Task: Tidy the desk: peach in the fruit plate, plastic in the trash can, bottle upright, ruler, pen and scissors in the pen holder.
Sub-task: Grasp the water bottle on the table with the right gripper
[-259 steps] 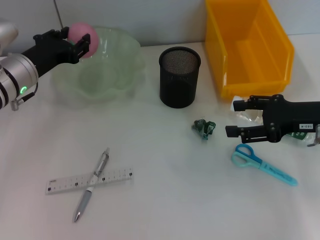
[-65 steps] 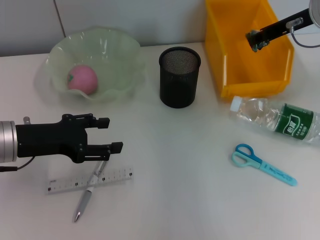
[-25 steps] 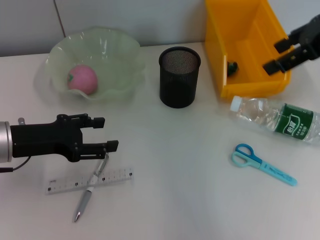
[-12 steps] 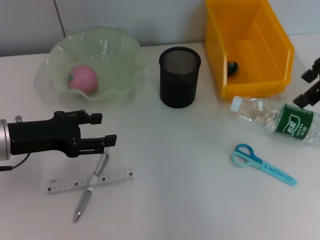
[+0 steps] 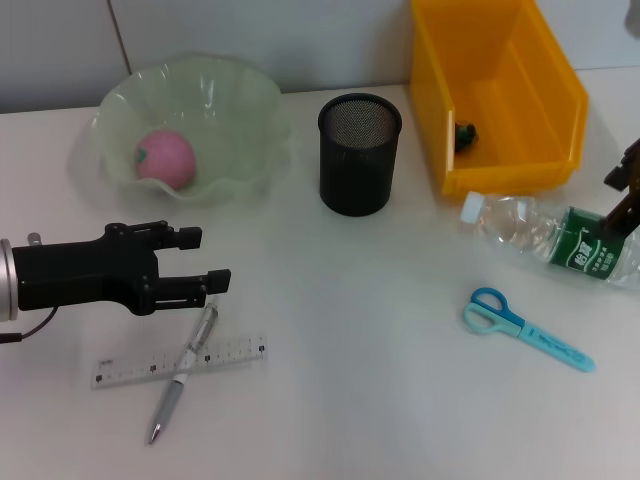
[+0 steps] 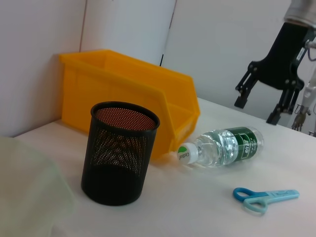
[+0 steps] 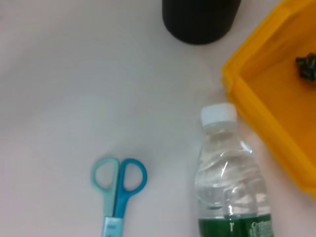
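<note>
Light is glancing off the clear, glossy plastic bottle (image 5: 545, 240) and the smooth yellow plastic bin (image 5: 497, 95), while the black wire-mesh pen holder (image 5: 359, 154) and the white tabletop (image 5: 350, 350) are looking matt.

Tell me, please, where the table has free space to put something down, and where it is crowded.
The widest bare patch lies in the middle, bordered by the black mesh pen holder, the blue scissors and the clear plastic ruler. It is crowded where the left gripper hovers over the silver pen, and around the lying water bottle beside the yellow bin, under the right gripper.
</note>
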Available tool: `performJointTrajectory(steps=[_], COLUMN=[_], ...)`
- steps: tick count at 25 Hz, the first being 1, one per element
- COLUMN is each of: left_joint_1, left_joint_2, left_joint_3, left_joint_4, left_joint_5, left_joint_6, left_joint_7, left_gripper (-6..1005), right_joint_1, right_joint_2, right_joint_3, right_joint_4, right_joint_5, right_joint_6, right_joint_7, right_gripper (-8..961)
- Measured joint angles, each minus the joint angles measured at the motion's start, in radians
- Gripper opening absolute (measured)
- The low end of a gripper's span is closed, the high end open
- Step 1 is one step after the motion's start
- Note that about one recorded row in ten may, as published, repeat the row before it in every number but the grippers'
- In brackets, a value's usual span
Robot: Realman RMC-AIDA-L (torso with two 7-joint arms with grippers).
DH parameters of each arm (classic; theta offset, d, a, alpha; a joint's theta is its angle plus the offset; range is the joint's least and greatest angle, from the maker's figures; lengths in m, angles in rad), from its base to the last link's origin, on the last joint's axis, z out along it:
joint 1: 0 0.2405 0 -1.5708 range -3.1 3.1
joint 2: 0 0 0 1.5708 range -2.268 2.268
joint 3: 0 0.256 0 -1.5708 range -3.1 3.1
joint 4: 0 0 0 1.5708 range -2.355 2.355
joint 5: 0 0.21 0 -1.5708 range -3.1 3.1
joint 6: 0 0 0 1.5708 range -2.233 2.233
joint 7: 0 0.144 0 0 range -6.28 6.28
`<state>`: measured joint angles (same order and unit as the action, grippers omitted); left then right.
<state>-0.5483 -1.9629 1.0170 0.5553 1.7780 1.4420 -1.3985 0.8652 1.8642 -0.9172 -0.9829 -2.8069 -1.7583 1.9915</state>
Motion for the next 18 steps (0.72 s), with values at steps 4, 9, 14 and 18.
performJointTrajectory(steps=[4, 9, 14, 18], left_joint_1=[0.0, 0.005, 0.007, 0.007], left_joint_2=[0.0, 0.002, 0.002, 0.002], left_joint_3=[0.0, 0.0, 0.0, 0.0], left_joint_4=[0.0, 0.0, 0.0, 0.0], left_joint_5=[0.0, -0.002, -0.003, -0.003], left_joint_6=[0.0, 0.0, 0.0, 0.0], left_joint_7=[0.0, -0.003, -0.003, -0.004], left_gripper=[786, 786, 785, 785], right_joint_1=[0.0, 0.004, 0.005, 0.005], right_joint_2=[0.014, 0.034, 0.045, 0.052], right_joint_3=[-0.033, -0.054, -0.07, -0.073], right_joint_4=[0.028, 0.072, 0.1, 0.122], right_joint_5=[-0.022, -0.057, -0.058, -0.059], right_joint_6=[0.054, 0.115, 0.153, 0.189], right_joint_7=[-0.007, -0.013, -0.016, -0.022], right_gripper=[822, 822, 822, 822])
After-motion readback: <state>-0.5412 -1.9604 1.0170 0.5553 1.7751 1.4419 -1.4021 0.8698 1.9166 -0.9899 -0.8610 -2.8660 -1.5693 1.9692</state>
